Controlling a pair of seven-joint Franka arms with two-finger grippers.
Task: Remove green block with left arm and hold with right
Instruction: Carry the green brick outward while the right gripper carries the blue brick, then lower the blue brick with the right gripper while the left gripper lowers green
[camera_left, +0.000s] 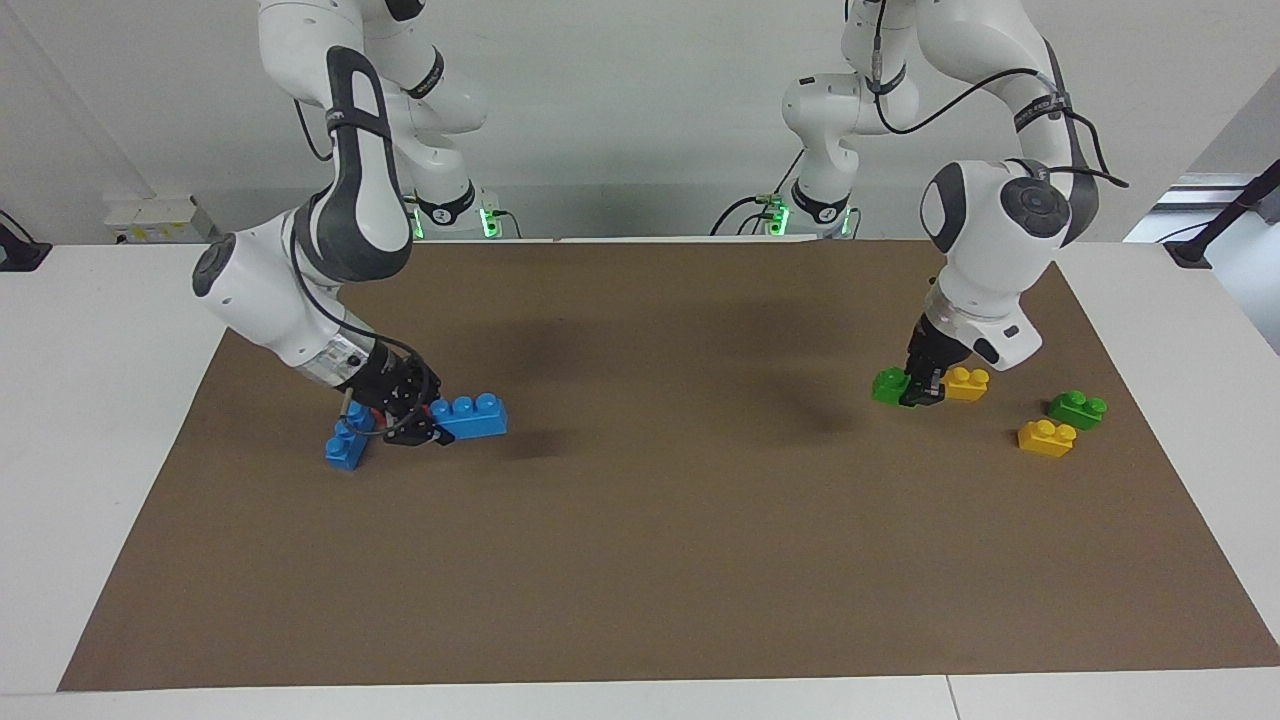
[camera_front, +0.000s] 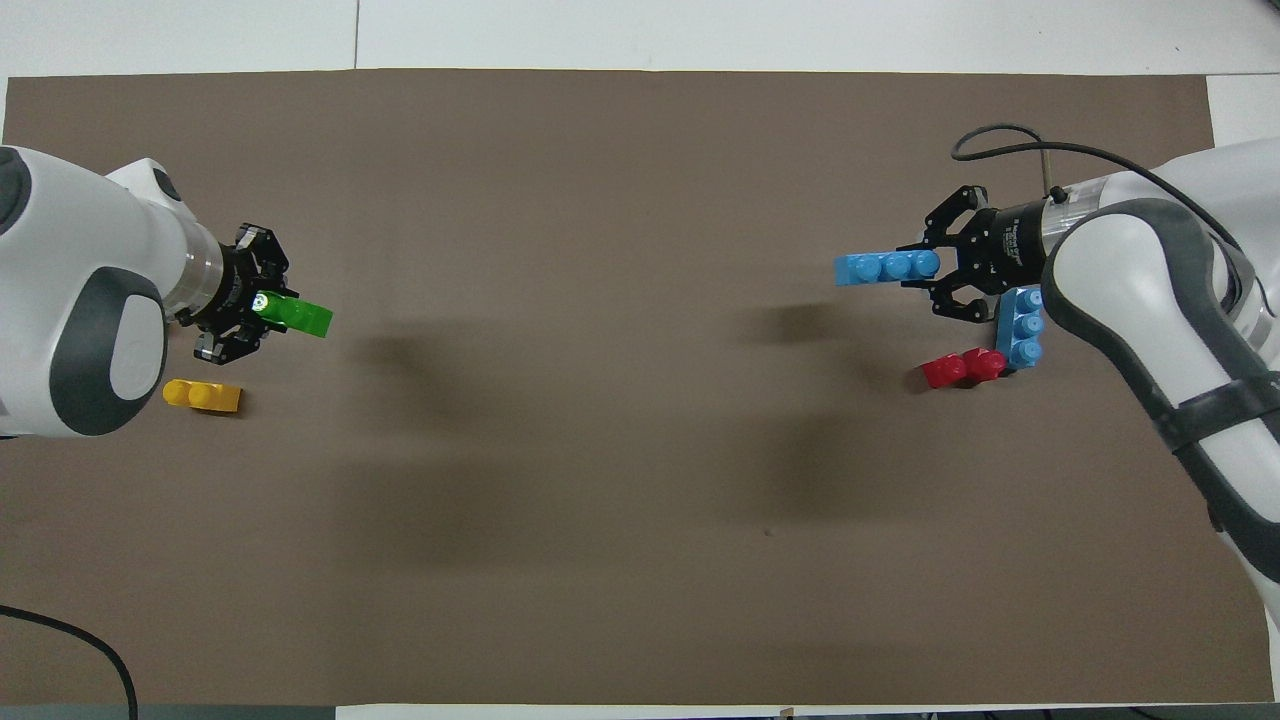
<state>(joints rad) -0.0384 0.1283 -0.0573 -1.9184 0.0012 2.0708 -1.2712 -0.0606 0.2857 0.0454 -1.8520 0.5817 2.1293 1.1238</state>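
Observation:
My left gripper (camera_left: 916, 391) is shut on one end of a small bright green block (camera_left: 887, 385), held well above the mat near a yellow brick (camera_left: 965, 383). From overhead the green block (camera_front: 303, 318) sticks out of the left gripper (camera_front: 266, 306) toward the mat's middle. My right gripper (camera_left: 428, 426) is shut on the end of a blue three-stud brick (camera_left: 472, 416), held well above the right arm's end of the mat. The blue brick (camera_front: 886, 268) points from the right gripper (camera_front: 936, 268) toward the middle.
A second green block (camera_left: 1077, 408) and another yellow brick (camera_left: 1046, 438) lie toward the left arm's end. A blue three-stud brick (camera_front: 1021, 339) and two red bricks (camera_front: 963, 367) lie on the brown mat (camera_front: 640, 450) by the right gripper.

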